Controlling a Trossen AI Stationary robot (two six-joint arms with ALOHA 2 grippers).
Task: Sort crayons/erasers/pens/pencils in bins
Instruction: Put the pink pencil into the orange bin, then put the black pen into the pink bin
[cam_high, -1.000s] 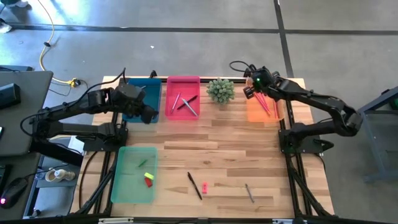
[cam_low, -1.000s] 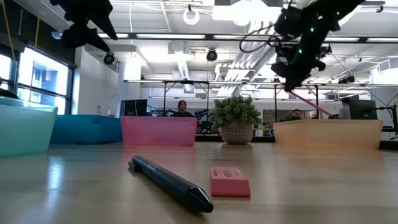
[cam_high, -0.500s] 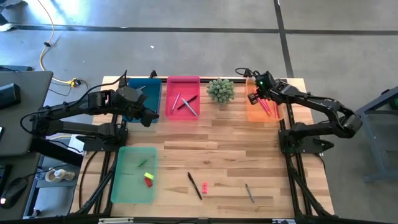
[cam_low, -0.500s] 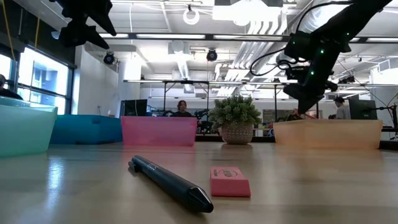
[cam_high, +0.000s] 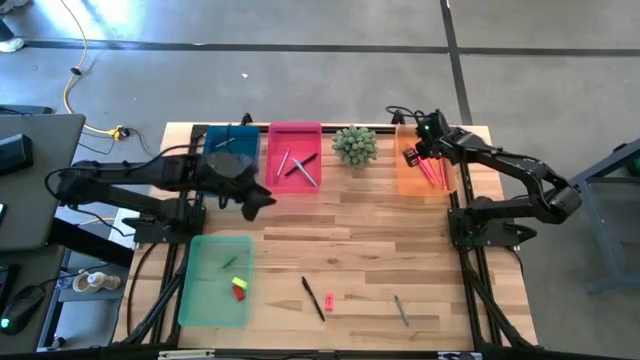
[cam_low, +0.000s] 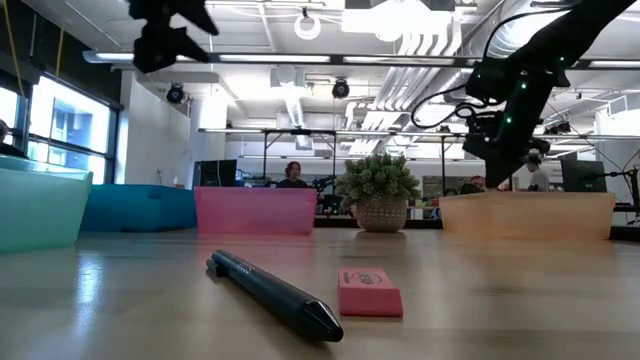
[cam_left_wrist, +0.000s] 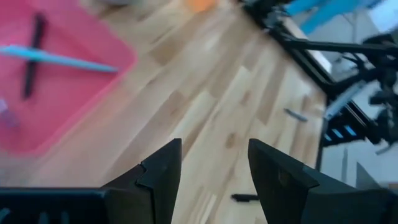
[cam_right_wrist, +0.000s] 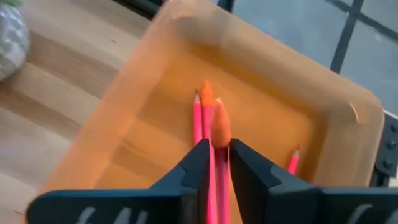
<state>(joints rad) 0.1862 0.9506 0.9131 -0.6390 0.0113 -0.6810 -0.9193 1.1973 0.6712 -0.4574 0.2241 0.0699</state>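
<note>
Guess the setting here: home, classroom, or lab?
Most likely a robotics lab or open workshop. The low view shows exposed ceiling ducts and strip lights, with people seated at desks behind the wooden table. The high view shows bare concrete floor around the rig.

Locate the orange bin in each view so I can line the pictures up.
High view: orange bin at the far right, beside the potted plant.
Low view: right of the plant.
Left wrist view: only an orange blur at the edge; cannot tell.
Right wrist view: fills the frame.
Shared landmark: the plant.
</note>
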